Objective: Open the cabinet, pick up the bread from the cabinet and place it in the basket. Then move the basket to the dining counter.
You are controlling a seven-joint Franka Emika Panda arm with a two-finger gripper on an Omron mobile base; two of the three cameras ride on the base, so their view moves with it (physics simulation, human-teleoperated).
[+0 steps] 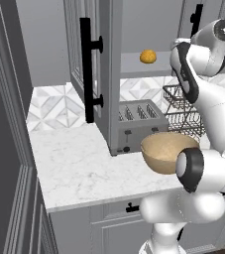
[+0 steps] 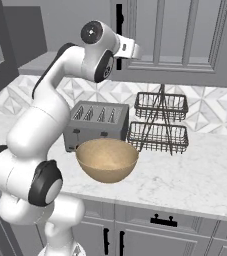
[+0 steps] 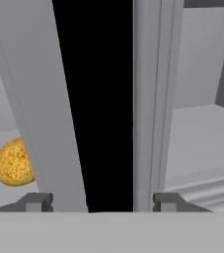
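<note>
The grey wall cabinet with framed glass-panel doors (image 1: pixel 91 54) has its left door swung out toward the camera in the left base view, its long vertical black bar handle (image 1: pixel 87 69) standing edge-on, and the shelf behind it is exposed. On that grey shelf sits the small round golden-orange bun (image 1: pixel 147 56), alone and upright, well above the worktop. In the hand view the same bun (image 3: pixel 14 162) shows at the left, partly hidden behind a grey door frame, while a second black bar handle (image 3: pixel 93 104) runs vertically through the middle of the picture, right in front of the white arm's two-finger gripper (image 3: pixel 99 202). The two dark fingertips (image 3: pixel 33 202) stand apart, one on each side of that bar, with gaps visible between them and it; they are not clamped on anything. Below, on the white marble worktop (image 1: pixel 79 168) with the tiled backsplash, the tan smooth round bowl-shaped basket (image 2: pixel 106 160) sits near the front edge, just in front of the silver four-slot toaster (image 2: pixel 96 125). A black two-tier wire rack (image 2: pixel 160 122) stands beside the toaster, to its right in the right base view.
</note>
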